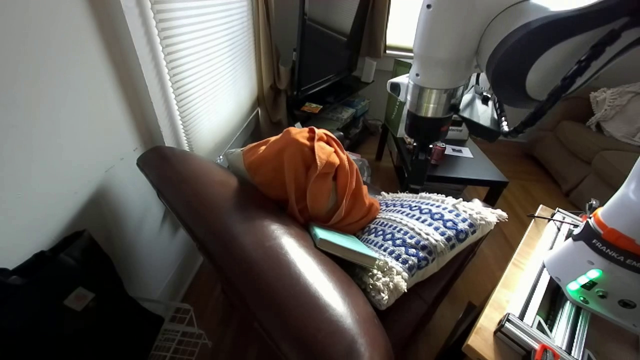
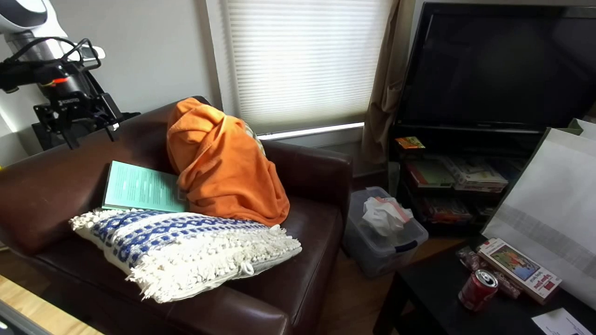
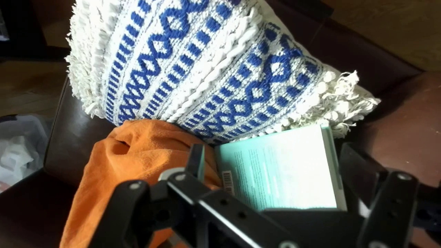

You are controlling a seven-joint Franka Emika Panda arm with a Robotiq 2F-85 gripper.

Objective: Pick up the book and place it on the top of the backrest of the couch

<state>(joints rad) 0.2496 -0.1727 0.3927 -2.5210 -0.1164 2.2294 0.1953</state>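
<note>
Fingers point(image 3: 361, 170) gape wide, so reaching for the book point(image 3: 279, 168) at the wrist view's lower centre likely calls for straddling both edges without snagging the orange cloth point(image 3: 134, 162)

Brn couch point(image 1: 270, 250) holds pillow point(image 2: 186, 251), orange cloth point(image 2: 223, 163) &, prob. directly, book point(image 2: 142, 187).

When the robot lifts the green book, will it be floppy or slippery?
The book looks flat and straight-edged, so it'll probably stay fairly stiff. Light glares off it in the wrist view, so it might be slippery.
</note>
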